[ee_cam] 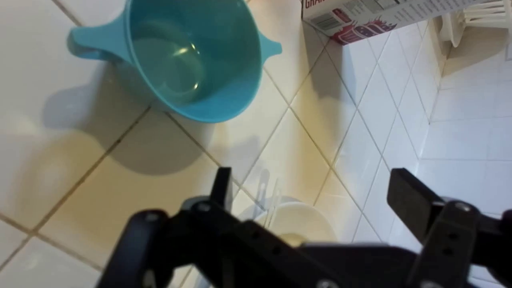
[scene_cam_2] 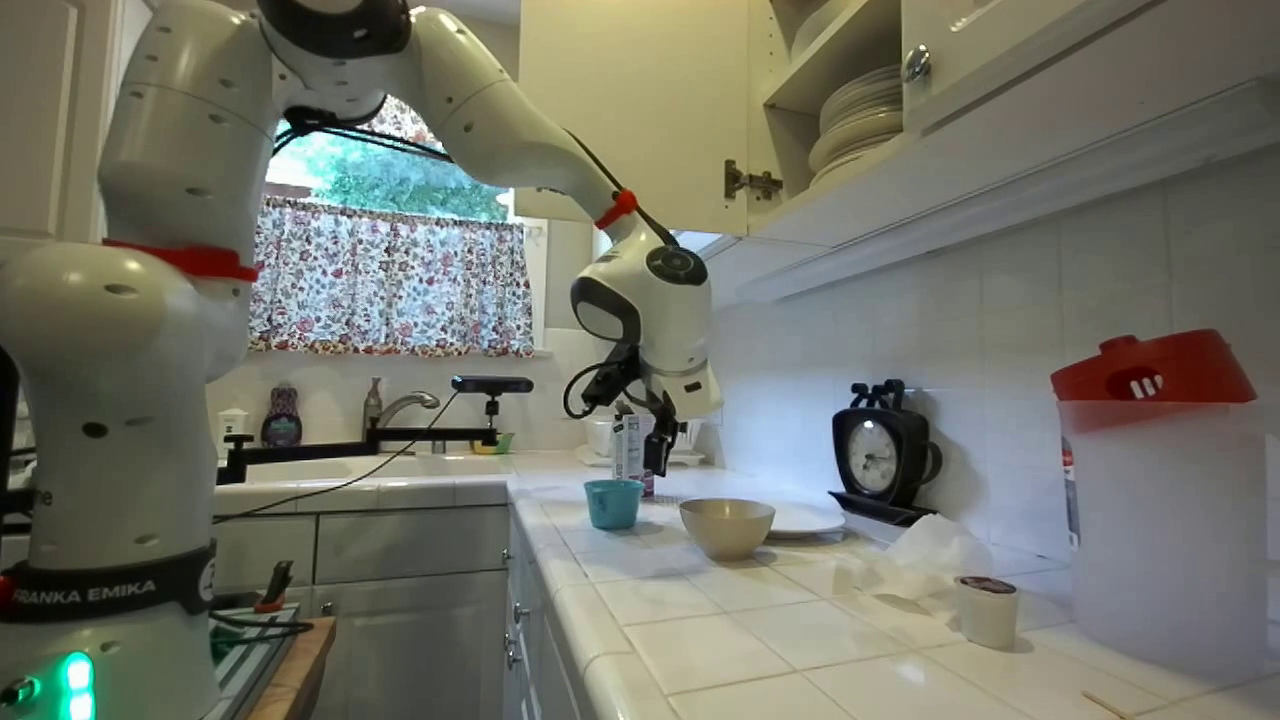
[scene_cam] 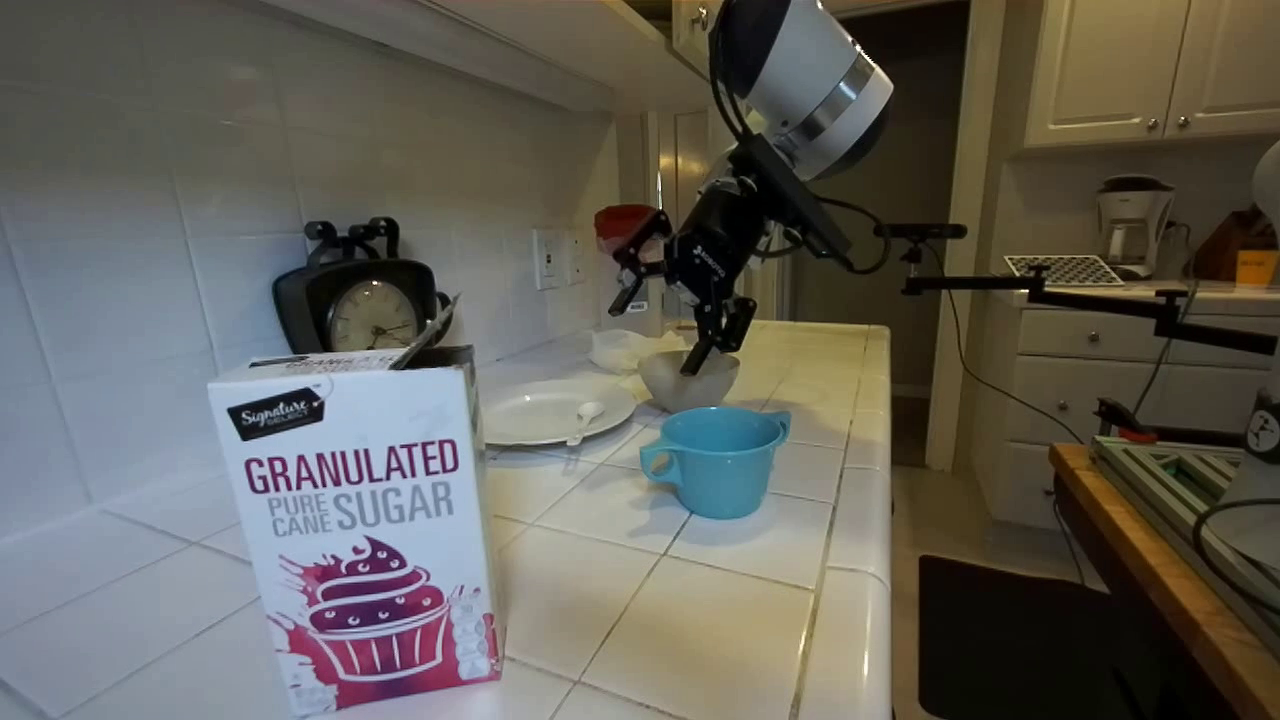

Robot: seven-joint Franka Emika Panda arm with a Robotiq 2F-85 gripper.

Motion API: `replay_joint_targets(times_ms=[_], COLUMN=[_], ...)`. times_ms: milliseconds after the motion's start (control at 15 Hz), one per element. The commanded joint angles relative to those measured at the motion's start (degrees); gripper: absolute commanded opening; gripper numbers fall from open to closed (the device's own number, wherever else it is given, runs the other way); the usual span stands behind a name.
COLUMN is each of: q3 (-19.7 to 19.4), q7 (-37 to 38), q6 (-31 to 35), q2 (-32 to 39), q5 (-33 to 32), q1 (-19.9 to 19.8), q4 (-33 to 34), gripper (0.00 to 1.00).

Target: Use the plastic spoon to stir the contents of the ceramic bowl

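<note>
Sugar box: big and bold, lower left of an exterior view, "Signature Select", "Granulated Pure Cane Sugar".
Arm: "Franka Emika" on the base, lower left; it arches along the top edge, wrist bent down right of centre.
Gripper: "Robotiq" on its body, jaws spread wide, gripping nothing, angled downward just above mid-frame.
Ceramic bowl: there it sits, right of centre on the tiled counter, near the blue cup.
Plastic spoon: on the white plate, mid-frame.
</note>
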Motion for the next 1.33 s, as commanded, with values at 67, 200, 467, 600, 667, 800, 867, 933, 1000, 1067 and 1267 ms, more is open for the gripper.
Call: replay_joint_targets(times_ms=[67, 200, 467, 600, 667, 800, 867, 933, 1000, 1067, 1267], q3=[0.6, 1.2, 2.4, 1.9, 2.0, 1.9, 2.0, 2.1, 2.3, 2.4, 2.9], q7=[-5.0, -6.3, -11.1, -7.0, -7.5, -7.9, -8.8, -9.3, -9.9, -10.2, -10.3], q6=[4.0, 5.1, 8.8, 7.5, 7.9, 8.1, 8.7, 10.5, 10.9, 11.2, 12.6], q2=[3.8, 4.9, 7.4, 5.9, 6.2, 6.4, 7.0, 7.6, 8.1, 8.4, 9.5], q5=[3.8, 4.7, 8.4, 5.1, 5.2, 5.4, 6.6, 7.3, 8.2, 8.6, 9.2], q1=[0.4, 0.6, 1.4, 1.5, 1.5, 1.5, 1.4, 1.7, 1.7, 1.7, 1.6], q4=[2.0, 2.5, 5.0, 3.3, 3.6, 3.8, 4.2, 4.7, 5.2, 5.6, 7.0], gripper=[1.0, 1.0, 1.0, 1.0, 1.0, 1.0, 1.0, 1.0, 1.0, 1.0, 1.0])
